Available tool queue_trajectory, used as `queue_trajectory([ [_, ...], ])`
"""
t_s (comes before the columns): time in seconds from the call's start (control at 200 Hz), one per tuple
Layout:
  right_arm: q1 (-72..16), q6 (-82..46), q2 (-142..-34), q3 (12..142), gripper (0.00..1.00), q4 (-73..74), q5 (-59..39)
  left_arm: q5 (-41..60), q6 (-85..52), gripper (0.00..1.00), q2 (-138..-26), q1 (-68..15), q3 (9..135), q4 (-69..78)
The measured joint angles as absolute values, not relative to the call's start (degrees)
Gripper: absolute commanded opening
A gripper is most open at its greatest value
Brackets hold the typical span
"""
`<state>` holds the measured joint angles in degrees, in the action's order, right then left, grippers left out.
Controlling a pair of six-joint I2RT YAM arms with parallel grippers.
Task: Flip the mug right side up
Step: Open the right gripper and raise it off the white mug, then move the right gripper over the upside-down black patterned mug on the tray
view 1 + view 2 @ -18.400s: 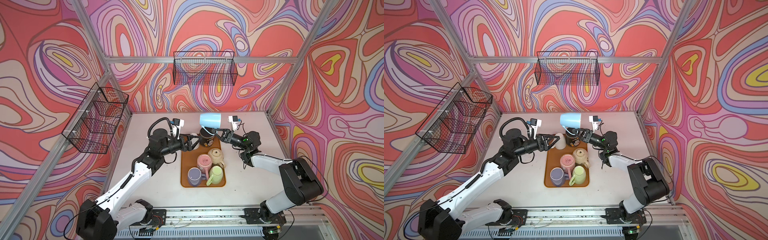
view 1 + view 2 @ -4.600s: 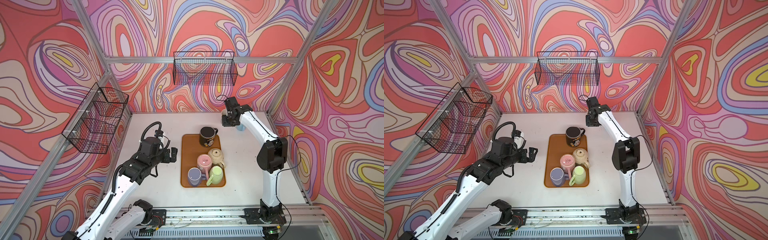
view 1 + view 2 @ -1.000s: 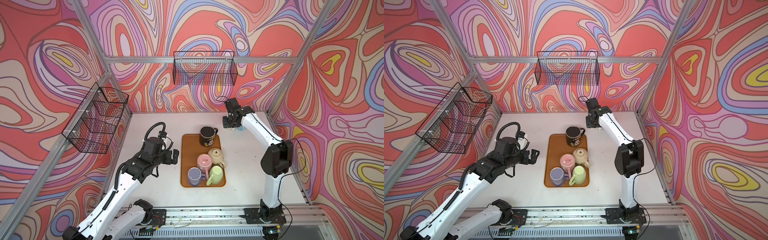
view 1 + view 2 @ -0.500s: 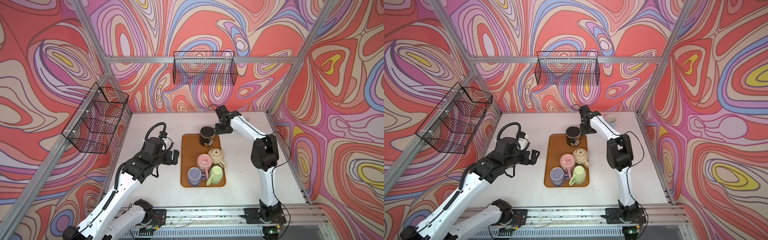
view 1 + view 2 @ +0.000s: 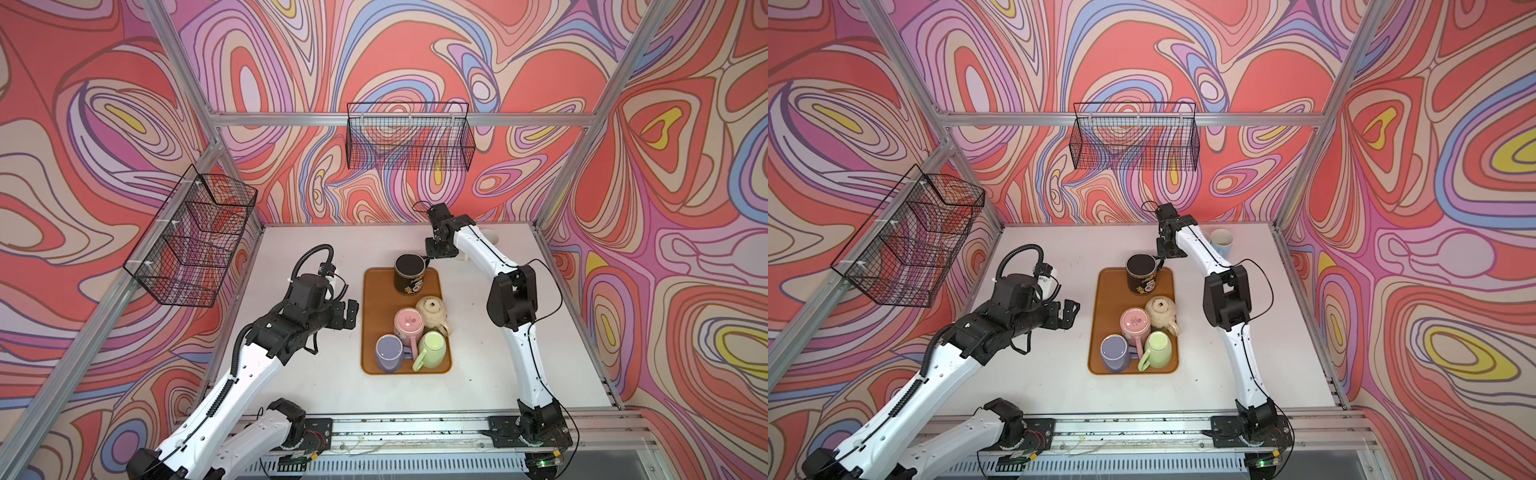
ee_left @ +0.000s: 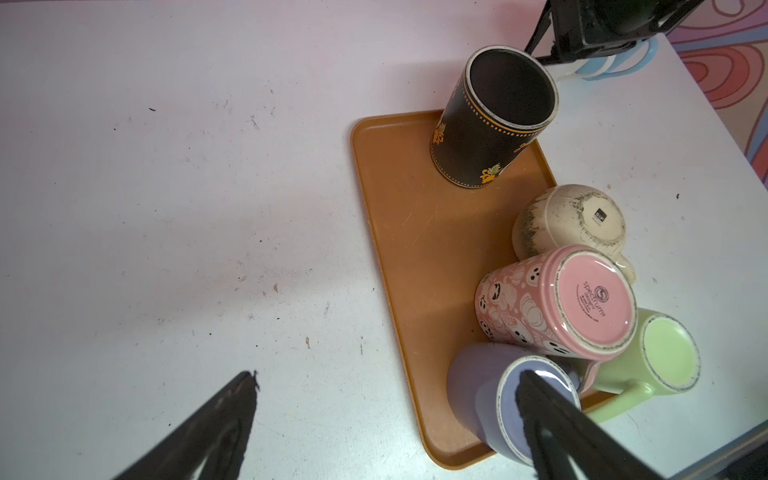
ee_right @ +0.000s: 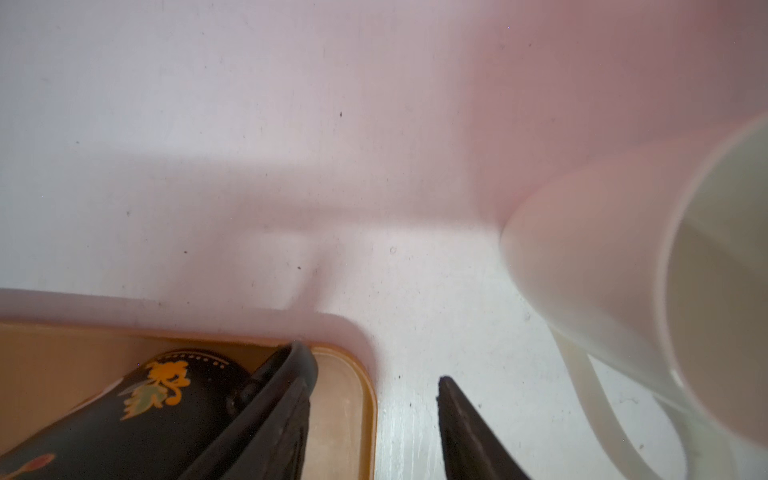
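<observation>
The black mug (image 5: 409,276) is stood upright at the tray's (image 5: 376,316) far edge. The right gripper (image 7: 371,362) is held at its handle, jaws partly spread, nothing pinched. The pink mug (image 5: 409,324), cream mug (image 5: 431,309), purple mug (image 5: 390,352) and green mug (image 5: 432,351) are seen upside down toward the tray's near right corner. The left gripper (image 5: 1070,314) is held wide open, empty, off the tray's left edge.

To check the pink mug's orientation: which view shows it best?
The left wrist view: the pink mug is close, its stamped base up. In both top views it is small; the right wrist view misses it.
</observation>
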<state>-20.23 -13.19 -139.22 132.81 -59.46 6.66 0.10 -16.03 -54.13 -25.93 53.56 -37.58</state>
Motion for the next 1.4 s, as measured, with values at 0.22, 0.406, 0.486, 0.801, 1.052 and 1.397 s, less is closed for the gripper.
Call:
queue_trajectory([
  [0.22,-19.84,-12.69,-143.44,138.8,0.52,-60.05,3.49,-0.1,-15.99,1.0,-55.07,-25.96,53.56,-37.65],
  [0.406,-20.08,-12.71,-144.03,138.87,0.51,-59.79,1.06,-0.3,-15.59,1.0,-55.29,-25.96,53.56,-37.69],
  [0.486,-20.34,-12.69,-144.05,138.87,0.51,-59.55,0.47,-0.34,-15.59,1.0,-55.44,-25.96,53.56,-37.71],
  [0.801,-23.05,-12.73,-143.79,134.15,0.5,-56.58,-0.99,-0.51,-15.59,1.0,-56.21,-25.96,53.56,-37.93],
  [1.052,-26.11,-12.99,-140.77,126.26,0.49,-55.79,-1.13,-0.47,-15.59,1.0,-56.18,-25.96,53.56,-37.93],
  [1.397,-27.46,-13.13,-130.98,114.91,0.46,-52.84,-0.86,-0.01,-15.62,1.0,-56.45,-25.96,53.56,-37.93],
])
